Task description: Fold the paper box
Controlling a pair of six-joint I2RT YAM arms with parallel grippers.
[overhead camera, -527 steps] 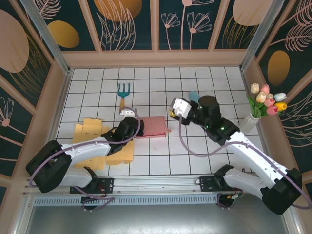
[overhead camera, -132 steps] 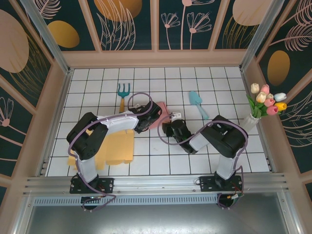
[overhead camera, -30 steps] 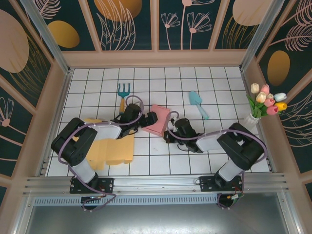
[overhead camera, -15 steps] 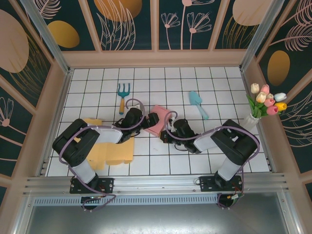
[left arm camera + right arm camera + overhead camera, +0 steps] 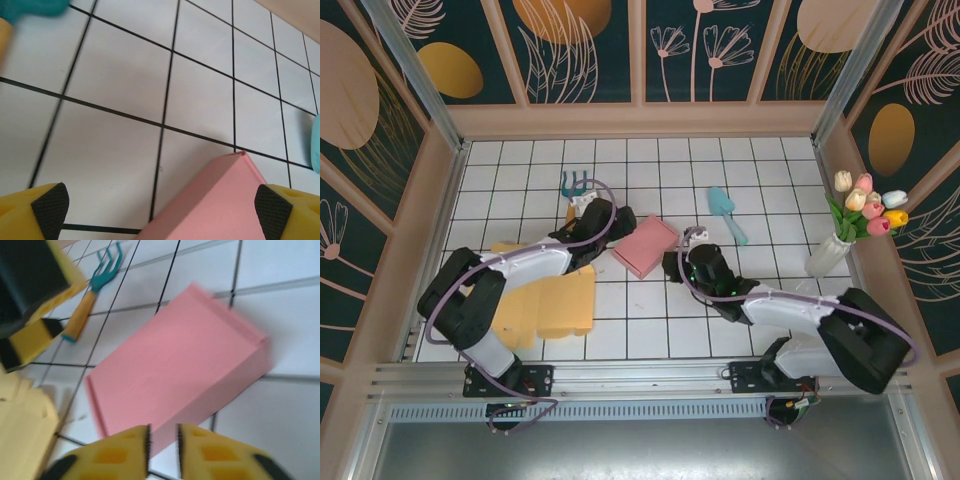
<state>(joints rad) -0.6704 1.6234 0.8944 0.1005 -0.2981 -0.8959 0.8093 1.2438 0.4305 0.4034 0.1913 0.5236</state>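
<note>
The pink paper box point(image 5: 645, 245) lies closed and flat on the white tiles in the middle of the table. My left gripper point(image 5: 617, 222) hovers at the box's left corner with its jaws wide open. In the left wrist view the box's corner point(image 5: 225, 200) lies between the two far-apart fingertips of the left gripper point(image 5: 162, 205). My right gripper point(image 5: 672, 262) sits just off the box's right side. In the right wrist view the right gripper point(image 5: 162, 445) has its fingers a narrow gap apart, nothing between them, the box point(image 5: 170, 365) just beyond.
Flat yellow cardboard sheets point(image 5: 555, 300) lie to the left under the left arm. A teal rake point(image 5: 575, 185) rests behind the left gripper, a teal trowel point(image 5: 725, 212) to the right of the box. A vase of tulips point(image 5: 855, 215) stands by the right wall.
The left gripper has moved toward the far side and opened wide. The right gripper has come down beside the box and its jaws have narrowed a little. The box now lies free.
</note>
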